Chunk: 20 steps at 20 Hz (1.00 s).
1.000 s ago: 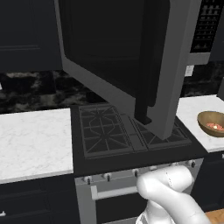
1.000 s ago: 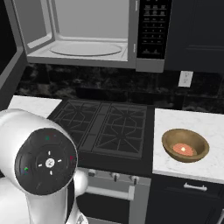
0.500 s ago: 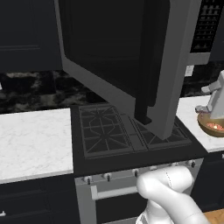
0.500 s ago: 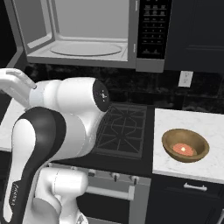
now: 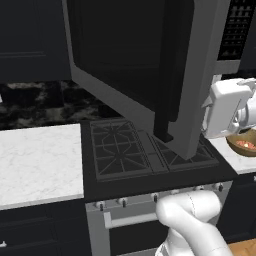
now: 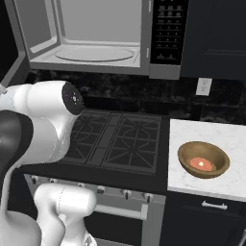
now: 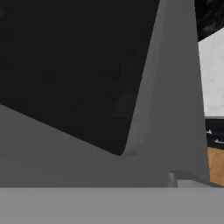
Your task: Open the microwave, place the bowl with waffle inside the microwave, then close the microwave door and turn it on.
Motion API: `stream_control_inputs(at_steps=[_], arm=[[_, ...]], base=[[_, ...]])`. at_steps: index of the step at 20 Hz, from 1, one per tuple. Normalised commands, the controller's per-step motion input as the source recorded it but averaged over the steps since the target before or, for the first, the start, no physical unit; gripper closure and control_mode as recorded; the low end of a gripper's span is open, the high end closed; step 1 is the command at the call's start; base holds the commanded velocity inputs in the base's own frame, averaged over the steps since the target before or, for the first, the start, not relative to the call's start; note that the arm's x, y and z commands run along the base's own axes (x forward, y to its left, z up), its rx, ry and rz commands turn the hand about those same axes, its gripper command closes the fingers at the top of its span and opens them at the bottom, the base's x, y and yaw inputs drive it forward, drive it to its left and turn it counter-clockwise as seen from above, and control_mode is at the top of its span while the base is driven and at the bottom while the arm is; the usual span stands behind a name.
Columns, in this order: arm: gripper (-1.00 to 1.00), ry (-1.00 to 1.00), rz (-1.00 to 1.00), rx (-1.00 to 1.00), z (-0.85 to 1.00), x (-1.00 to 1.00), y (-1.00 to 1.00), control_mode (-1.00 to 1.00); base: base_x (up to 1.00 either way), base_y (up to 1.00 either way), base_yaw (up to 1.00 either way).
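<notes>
- Far to the left of the tool, a white marble surface (image 5: 40, 160) is lying bare beside the stove.
- The gas cooktop (image 5: 130, 150) is sitting below and to the left of the tool, its dark grates running under the swung-out door.
- The microwave door (image 5: 125, 60) is hanging wide open just left of the tool, its dark glass facing my left base camera and its black handle (image 5: 167, 75) standing along the edge nearest the tool.
- I am holding the tool (image 5: 207, 112) right beside the door's grey outer border. The hand camera is looking at that border (image 7: 175, 109) and the dark glass (image 7: 70, 61) from very close.
- I am reading the tool as spread wide, with nothing between its jaws; the fingertips themselves are hard to make out.
- The microwave (image 6: 96, 29) is standing open above the cooktop, its pale interior and round turntable (image 6: 93, 53) showing and its black keypad strip (image 6: 168, 29) on the right.
- The bowl with waffle (image 6: 202, 159) is resting on the white surface (image 6: 226, 134) right of the stove, just below and to the right of the tool, apart from it; the reddish food is showing inside.
- A wall outlet (image 6: 203, 86) is sitting above that surface.
</notes>
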Motion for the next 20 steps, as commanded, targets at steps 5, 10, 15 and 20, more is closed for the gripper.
stream_control_inputs(at_steps=[5, 10, 15, 20], arm=[[-1.00, -0.01, 0.19, 0.00, 0.00, -0.34, 0.86, -1.00], [-1.00, -0.09, 0.13, 0.00, 0.00, -0.31, 0.80, -1.00], [-1.00, -0.13, 0.08, 0.00, 0.00, 0.00, 0.73, -1.00], [-1.00, -0.14, 0.07, 0.00, 0.02, 0.00, 0.42, -1.00]], base=[[0.00, 0.00, 0.00], [0.00, 0.00, 0.00], [0.00, 0.00, 0.00], [0.00, 0.00, 0.00]])
